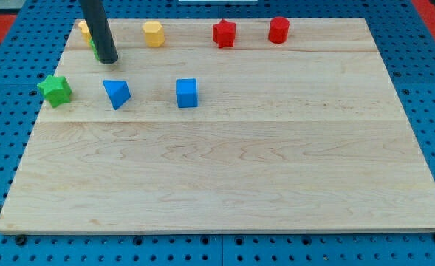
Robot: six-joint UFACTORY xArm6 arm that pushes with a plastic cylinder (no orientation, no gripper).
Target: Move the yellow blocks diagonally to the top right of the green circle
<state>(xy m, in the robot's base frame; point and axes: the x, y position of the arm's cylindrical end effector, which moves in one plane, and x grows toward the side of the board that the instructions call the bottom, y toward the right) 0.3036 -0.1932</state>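
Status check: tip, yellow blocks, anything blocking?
Tip top left, hiding green circle. One yellow behind rod, other yellow right. Green circle between tip and yellow behind rod.

Top row on desk (239, 170), your view's left to right: yellow block (82, 29) part-hidden behind rod (97, 22), yellow hexagon (153, 33), red star (224, 33), red cylinder (278, 29). Green block (93, 46) just below first yellow, mostly hidden by rod. My tip (108, 60) at its lower right; contact unclear. Lower row, left to right: green star (55, 90), blue triangle (117, 94), blue cube (187, 93). Blue triangle below my tip, apart.
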